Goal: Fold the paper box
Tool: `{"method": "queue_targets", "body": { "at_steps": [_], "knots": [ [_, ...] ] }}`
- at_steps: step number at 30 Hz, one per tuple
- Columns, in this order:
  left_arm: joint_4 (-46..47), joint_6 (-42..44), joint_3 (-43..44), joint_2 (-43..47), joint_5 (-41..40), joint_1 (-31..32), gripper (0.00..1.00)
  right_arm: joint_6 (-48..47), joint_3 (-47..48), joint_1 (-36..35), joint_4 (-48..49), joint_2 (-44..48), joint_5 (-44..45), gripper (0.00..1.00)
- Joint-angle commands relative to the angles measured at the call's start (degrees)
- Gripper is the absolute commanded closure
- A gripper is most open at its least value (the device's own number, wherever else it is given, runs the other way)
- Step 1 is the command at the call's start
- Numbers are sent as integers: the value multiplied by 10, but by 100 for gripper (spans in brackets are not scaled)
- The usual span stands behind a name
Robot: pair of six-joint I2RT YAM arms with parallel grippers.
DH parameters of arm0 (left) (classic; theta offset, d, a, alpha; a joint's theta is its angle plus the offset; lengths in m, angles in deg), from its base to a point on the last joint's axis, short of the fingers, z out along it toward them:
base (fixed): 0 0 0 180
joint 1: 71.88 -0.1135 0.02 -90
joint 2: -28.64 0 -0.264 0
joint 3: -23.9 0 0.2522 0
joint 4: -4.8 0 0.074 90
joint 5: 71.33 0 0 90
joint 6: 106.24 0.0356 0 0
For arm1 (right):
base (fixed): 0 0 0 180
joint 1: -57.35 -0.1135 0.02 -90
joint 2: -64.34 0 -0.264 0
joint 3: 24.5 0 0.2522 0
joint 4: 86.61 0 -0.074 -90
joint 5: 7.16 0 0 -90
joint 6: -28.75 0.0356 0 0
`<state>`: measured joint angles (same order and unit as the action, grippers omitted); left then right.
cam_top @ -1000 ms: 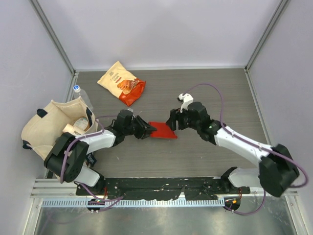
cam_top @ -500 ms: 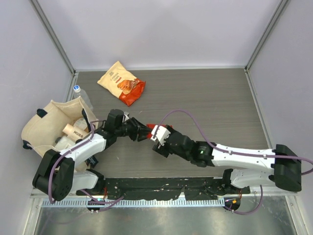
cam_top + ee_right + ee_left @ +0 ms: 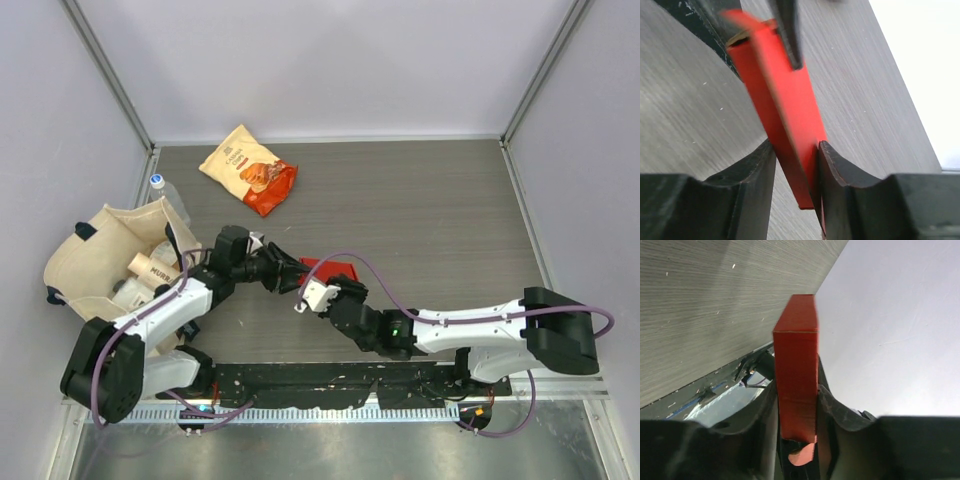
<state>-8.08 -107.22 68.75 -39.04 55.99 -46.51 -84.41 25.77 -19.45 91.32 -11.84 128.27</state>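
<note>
The paper box (image 3: 333, 270) is a small bright red cardboard piece, held well above the table's middle-left. My left gripper (image 3: 292, 276) comes from the left and is shut on its left end. In the left wrist view the box (image 3: 796, 355) stands edge-on between the jaws, box-shaped, with a small flap low in the gripper (image 3: 796, 407). My right gripper (image 3: 335, 287) reaches in from the near side. In the right wrist view its jaws press both sides of the tilted red box (image 3: 785, 100) at the gripper (image 3: 795, 167). A left fingertip (image 3: 788, 35) shows at the top.
An orange-and-cream snack bag (image 3: 250, 168) lies at the back left. A cream tote bag (image 3: 100, 255) with several items stands at the left edge, a water bottle (image 3: 165, 195) behind it. Grey walls close in the table; a black rail (image 3: 330, 380) runs along the near edge.
My right arm has swung from the box's right side round to its near side and closed on it. My left gripper has kept its hold and raised the box.
</note>
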Motion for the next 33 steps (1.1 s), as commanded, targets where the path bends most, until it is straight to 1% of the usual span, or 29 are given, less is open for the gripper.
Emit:
{"method": "queue_targets", "body": {
  "at_steps": [1, 2, 3, 4, 5, 6, 7, 8, 10, 11, 12, 13, 14, 15, 16, 17, 18, 19, 20, 21, 22, 23, 24, 25, 27, 29, 31, 32, 33],
  "knots": [
    [-39, 79, 36, 19, -28, -4, 55, 35, -13, -2, 34, 61, 21, 62],
    [-47, 137, 45, 23, -41, -3, 51, 47, -9, -2, 17, 65, 5, 63],
    [-64, 170, 57, 27, -64, -3, 42, 61, 3, -2, -28, 67, -4, 65],
    [-115, 200, 82, 43, -113, -4, 38, 83, 7, -2, -45, 70, -5, 66],
    [-127, 254, 89, 54, -138, -3, 35, 98, 12, -2, -68, 74, -34, 67],
    [-141, 276, 95, 66, -163, -4, 30, 114, 15, 2, -102, 79, -49, 67],
    [-149, 303, 97, 83, -226, -3, 30, 143, 19, 3, -113, 90, -62, 67],
    [-154, 323, 95, 117, -258, -2, 29, 162, 21, 8, -139, 96, -94, 67],
    [-168, 366, 81, 157, -322, -2, 28, 207, 26, 40, -183, 108, -163, 67],
    [-163, 381, 73, 192, -358, -2, 28, 220, 27, 55, -194, 120, -242, 67],
    [-142, 407, 55, 206, -367, -2, 29, 231, 27, 76, -209, 124, -282, 67],
    [-129, 419, 47, 214, -368, -3, 31, 247, 29, 116, -217, 127, -319, 66],
    [-119, 439, 43, 219, -344, -1, 35, 266, 31, 142, -225, 126, -362, 66],
    [-106, 460, 42, 215, -335, 5, 36, 273, 40, 158, -240, 122, -414, 66],
    [-100, 474, 42, 209, -330, 18, 38, 277, 46, 177, -247, 116, -427, 66],
    [-96, 483, 43, 204, -328, 28, 42, 285, 57, 187, -271, 91, -437, 65],
    [-82, 492, 42, 195, -330, 39, 44, 289, 87, 197, -291, 74, -447, 65],
    [-68, 512, 38, 192, -335, 66, 44, 290, 103, 213, -310, 57, -468, 66],
    [-52, 524, 35, 188, -342, 81, 44, 287, 118, 215, -345, 39, -475, 66],
    [-25, 535, 30, 178, -360, 97, 43, 287, 140, 215, -355, 15, -482, 66],
    [-12, 555, 29, 171, -368, 126, 43, 287, 148, 215, -361, 5, -483, 66],
    [-11, 566, 30, 160, -370, 138, 43, 286, 154, 216, -371, -3, -487, 66],
    [20, 575, 30, 151, -388, 148, 43, 282, 165, 216, -374, -14, -489, 66],
    [31, 583, 30, 134, -391, 158, 44, 280, 170, 218, -377, -19, -496, 66],
    [67, 606, 22, 121, -389, 163, 48, 269, 184, 221, -394, -30, -504, 66],
    [83, 631, 17, 103, -377, 164, 51, 263, 189, 224, -399, -36, -509, 67],
    [83, 645, 20, 86, -376, 163, 52, 254, 190, 229, -400, -36, -520, 66],
    [79, 651, 23, 79, -358, 164, 54, 252, 189, 230, -399, -35, -530, 67],
    [80, 659, 23, 76, -356, 164, 55, 248, 188, 232, -399, -35, -533, 67]
  ]
}}
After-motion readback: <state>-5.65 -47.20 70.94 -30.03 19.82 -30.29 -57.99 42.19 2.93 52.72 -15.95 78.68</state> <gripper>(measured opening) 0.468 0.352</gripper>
